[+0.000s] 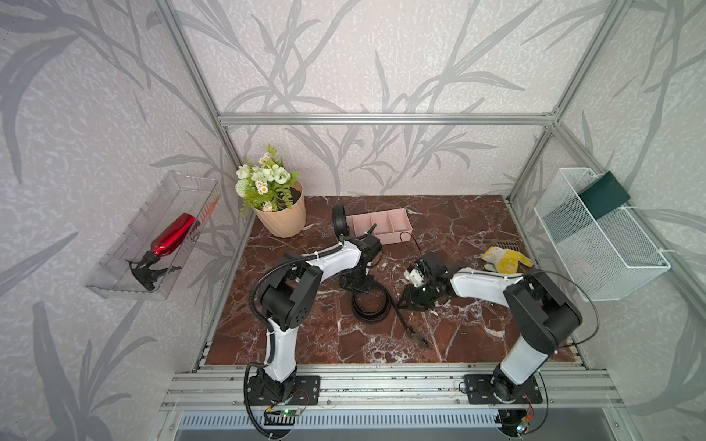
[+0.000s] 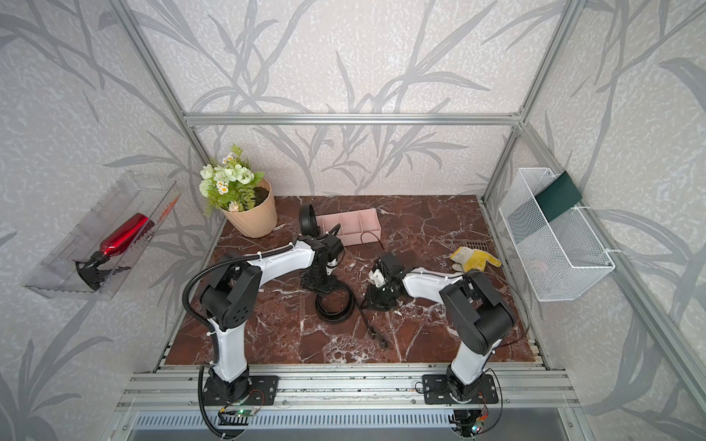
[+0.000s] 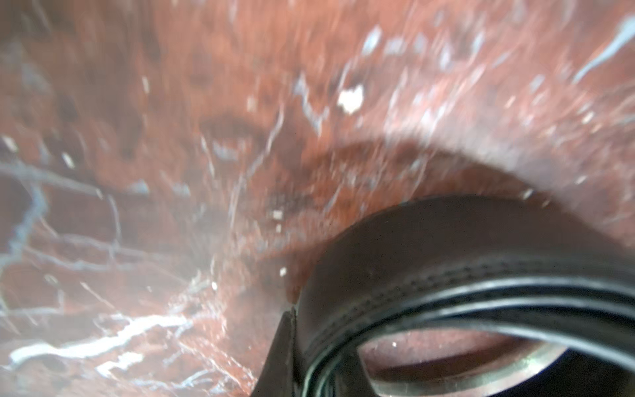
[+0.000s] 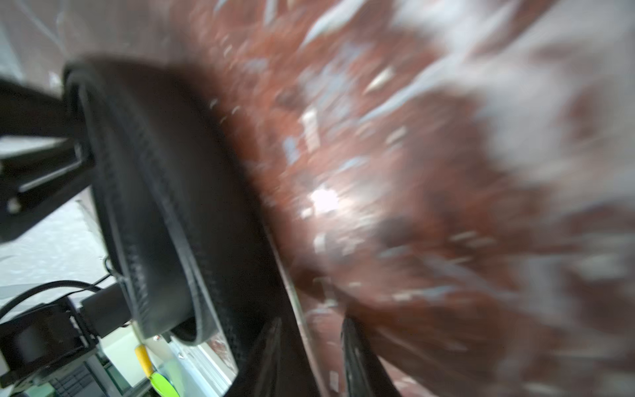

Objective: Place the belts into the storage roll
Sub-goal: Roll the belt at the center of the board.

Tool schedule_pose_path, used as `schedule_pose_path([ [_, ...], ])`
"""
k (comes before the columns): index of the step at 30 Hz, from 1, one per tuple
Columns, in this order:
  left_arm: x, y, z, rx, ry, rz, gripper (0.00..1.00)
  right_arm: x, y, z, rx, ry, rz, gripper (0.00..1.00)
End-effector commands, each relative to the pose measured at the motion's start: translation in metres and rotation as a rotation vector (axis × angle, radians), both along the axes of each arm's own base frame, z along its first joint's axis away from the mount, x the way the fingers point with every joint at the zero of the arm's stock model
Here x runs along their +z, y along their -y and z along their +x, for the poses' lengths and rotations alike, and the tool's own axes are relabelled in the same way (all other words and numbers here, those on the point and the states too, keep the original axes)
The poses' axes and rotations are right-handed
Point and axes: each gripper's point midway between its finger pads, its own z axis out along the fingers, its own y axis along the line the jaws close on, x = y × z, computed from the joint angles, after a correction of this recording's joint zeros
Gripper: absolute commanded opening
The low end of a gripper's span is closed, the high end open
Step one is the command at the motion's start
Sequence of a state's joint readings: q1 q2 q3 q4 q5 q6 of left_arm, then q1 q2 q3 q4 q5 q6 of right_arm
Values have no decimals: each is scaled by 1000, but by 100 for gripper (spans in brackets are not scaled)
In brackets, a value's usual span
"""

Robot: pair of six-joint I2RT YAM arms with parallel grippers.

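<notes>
Gripping the coiled belt [image 1: 370, 305], left end effector [image 1: 357, 288] (right end effector [image 1: 405, 303] state unclear, blurred).

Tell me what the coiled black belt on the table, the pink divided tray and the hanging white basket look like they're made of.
The coiled black belt looks like matte leather or faux leather: a stitched line runs along its edge. The pink divided tray looks like smooth moulded plastic, with thin uniform walls and partitions. The hanging white basket looks like white-coated metal mesh on a wire frame, see-through all over.
</notes>
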State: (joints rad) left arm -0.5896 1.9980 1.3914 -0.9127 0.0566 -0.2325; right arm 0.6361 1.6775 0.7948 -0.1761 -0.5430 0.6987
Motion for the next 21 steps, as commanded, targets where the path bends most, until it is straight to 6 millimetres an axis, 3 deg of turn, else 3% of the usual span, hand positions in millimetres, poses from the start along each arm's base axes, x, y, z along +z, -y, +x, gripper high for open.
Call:
schedule_pose_path([
  [1,-38,20,35,-104,104,8,0,19,-18,3,-133,32,133,35],
  [6,-37,66,47,-289,140,-44,0,42,29,3,-123,174,69,44],
  [11,-43,111,48,-473,157,-80,0,99,66,0,166,594,-101,50],
  [16,-55,142,36,-654,129,-128,0,148,69,-13,475,1084,-103,70],
  [21,-63,162,28,-742,93,-154,0,147,75,-29,722,1242,-162,72],
])
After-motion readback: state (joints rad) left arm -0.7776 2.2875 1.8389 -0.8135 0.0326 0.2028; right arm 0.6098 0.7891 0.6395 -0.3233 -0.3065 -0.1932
